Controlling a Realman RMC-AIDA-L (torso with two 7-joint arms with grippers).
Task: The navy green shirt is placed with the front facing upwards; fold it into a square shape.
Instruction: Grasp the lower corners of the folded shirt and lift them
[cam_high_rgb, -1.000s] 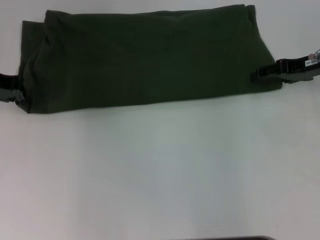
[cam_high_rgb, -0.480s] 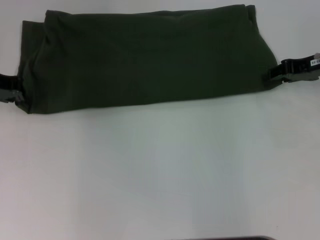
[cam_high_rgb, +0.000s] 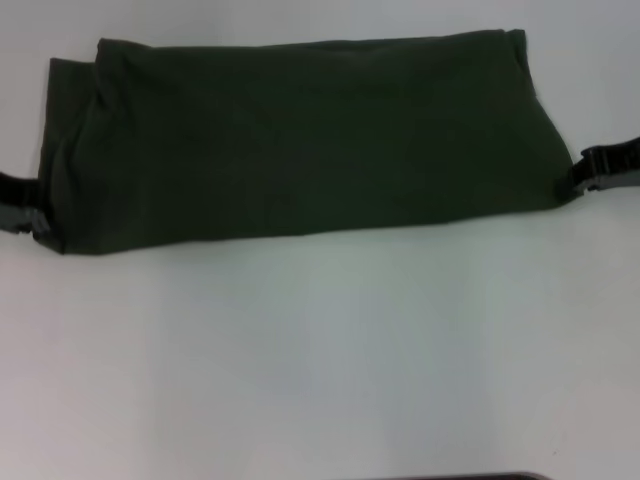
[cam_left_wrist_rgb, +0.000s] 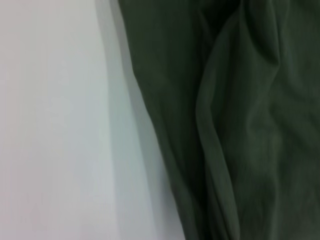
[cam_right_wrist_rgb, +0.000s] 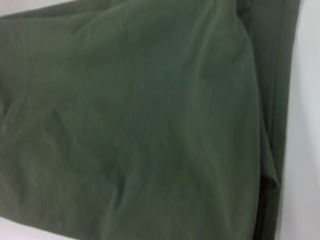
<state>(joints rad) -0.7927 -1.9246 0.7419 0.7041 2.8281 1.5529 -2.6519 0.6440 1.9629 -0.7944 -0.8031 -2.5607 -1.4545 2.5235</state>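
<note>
The navy green shirt (cam_high_rgb: 300, 140) is seen folded into a long, wide band lying flat on the white tabletop (cam_high_rgb: 320, 350), in the far half of the head view, running from about 9 o'clock to 3 o'clock. No print or collar is shown on the upper face; only plain dark cloth is visible. At the band's 9 o'clock end a second layer is seen stepping out a little beyond the top layer, and the 3 o'clock end slants outward toward the near edge.

The left gripper (cam_high_rgb: 22, 205) is placed at the 9 o'clock end, low at the near corner, right against the cloth. The right gripper (cam_high_rgb: 600, 170) is placed at the 3 o'clock end, just beside the near corner. The left jaws are shut and the right jaws nearly shut; whether any cloth is held cannot be told.

In the left wrist view, soft lengthwise folds of the shirt are seen beside bare tabletop. In the right wrist view, the cloth fills nearly everything, with a layered hem edge at one side.
</note>
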